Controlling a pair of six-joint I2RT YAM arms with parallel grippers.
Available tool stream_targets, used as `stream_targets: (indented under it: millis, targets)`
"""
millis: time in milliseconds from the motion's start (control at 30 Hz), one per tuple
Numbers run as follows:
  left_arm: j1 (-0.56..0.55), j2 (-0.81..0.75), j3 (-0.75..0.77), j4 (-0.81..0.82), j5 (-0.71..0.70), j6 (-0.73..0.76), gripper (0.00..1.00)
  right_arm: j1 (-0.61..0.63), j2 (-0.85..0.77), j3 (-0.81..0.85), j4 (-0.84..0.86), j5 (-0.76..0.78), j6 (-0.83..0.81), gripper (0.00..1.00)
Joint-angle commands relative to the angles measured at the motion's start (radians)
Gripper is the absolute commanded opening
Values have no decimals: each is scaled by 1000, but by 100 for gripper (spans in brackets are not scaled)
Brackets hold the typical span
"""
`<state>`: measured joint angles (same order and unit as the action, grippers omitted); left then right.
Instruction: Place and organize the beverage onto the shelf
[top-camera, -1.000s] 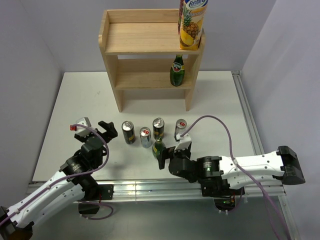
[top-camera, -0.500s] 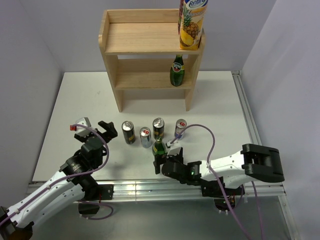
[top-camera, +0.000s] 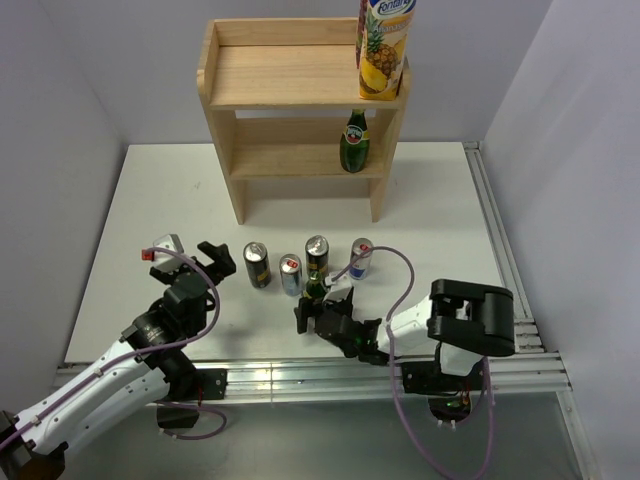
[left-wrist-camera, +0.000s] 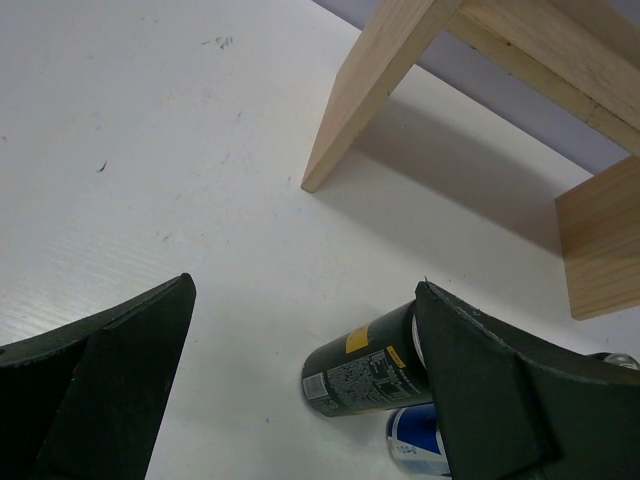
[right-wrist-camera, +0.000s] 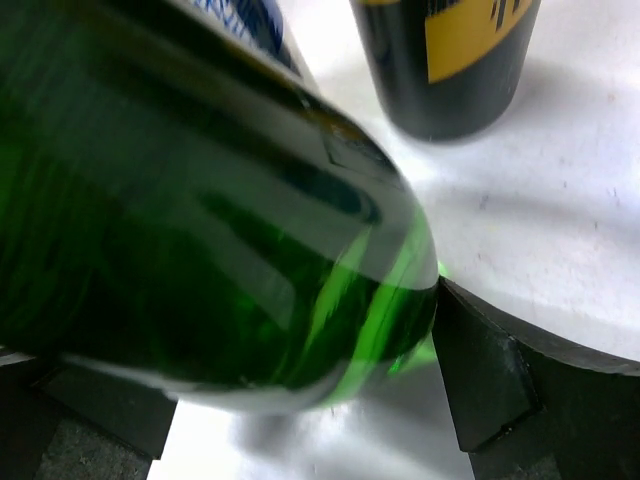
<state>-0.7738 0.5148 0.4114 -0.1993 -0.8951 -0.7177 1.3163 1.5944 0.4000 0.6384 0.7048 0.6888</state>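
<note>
The light-wood shelf (top-camera: 300, 80) stands at the back, with one green bottle (top-camera: 353, 140) on its lower tier. On the table stand two black-gold cans (top-camera: 257, 264) (top-camera: 317, 256) and two silver-blue cans (top-camera: 291, 274) (top-camera: 360, 258). The second green bottle (top-camera: 317, 289) stands in front of them, between the fingers of my right gripper (top-camera: 320, 316). In the right wrist view the bottle (right-wrist-camera: 200, 220) is between the open fingers, not yet clamped. My left gripper (top-camera: 190, 255) is open and empty, left of the cans. Its view shows a black can (left-wrist-camera: 365, 375) past the right finger.
A tall yellow pineapple juice carton (top-camera: 385, 45) stands on the shelf's top tier at the right. A shelf leg (left-wrist-camera: 370, 90) shows ahead of the left gripper. A metal rail (top-camera: 300, 375) runs along the table's near edge and another along the right edge.
My right arm has folded back and swung its gripper left, from beside the green bottle to around it. The left arm and the cans have not moved.
</note>
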Motion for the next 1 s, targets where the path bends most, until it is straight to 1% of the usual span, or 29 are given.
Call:
stream_targets:
  millis: [0, 133, 200, 233, 267, 300, 333, 367, 400, 433, 500, 600, 633, 700, 733, 800, 833, 967]
  targets:
    - [-4, 17, -6, 43, 2, 21, 99, -8, 88, 6, 138, 59, -6, 100]
    - [-4, 34, -2, 43, 2, 23, 99, -11, 169, 43, 173, 82, -15, 96]
    - [-4, 34, -2, 44, 2, 21, 99, -12, 194, 56, 173, 101, -3, 93]
    - [-4, 33, -3, 44, 4, 23, 99, -15, 212, 60, 175, 105, 0, 90]
    - [-4, 28, -5, 46, 4, 23, 99, -17, 220, 63, 182, 119, 3, 84]
    - [-4, 28, -6, 47, 5, 24, 99, -17, 226, 66, 179, 130, 11, 69]
    - [-4, 24, -6, 47, 4, 24, 99, -17, 239, 72, 172, 136, 15, 63]
    - [-4, 24, -8, 49, 7, 26, 99, -19, 243, 71, 178, 137, 12, 53]
    - [-4, 25, -8, 49, 7, 26, 99, -19, 246, 71, 179, 142, 14, 14]
    - [-4, 28, -6, 46, 5, 24, 99, -19, 243, 72, 149, 150, 26, 1]
    - [-4, 33, -5, 44, 7, 21, 99, -19, 230, 66, 133, 154, 34, 0]
    - [-5, 33, -3, 44, 7, 23, 99, 1, 159, 71, 23, 176, 64, 0]
    - [-5, 34, -3, 47, 7, 24, 99, 15, 110, 97, -93, 205, 77, 0]
    - [-5, 34, -6, 46, 5, 23, 99, 62, 56, 132, -221, 240, 124, 0]
    - [-5, 33, -6, 47, 7, 23, 99, 81, 0, 170, -352, 275, 139, 0]
    - [-5, 31, -8, 52, 7, 24, 99, 116, -59, 210, -461, 298, 173, 0]
    - [-5, 30, -11, 54, 10, 26, 99, 135, -118, 247, -549, 311, 178, 0]
    - [-5, 37, -13, 60, 12, 29, 99, 141, -255, 341, -663, 331, 105, 0]
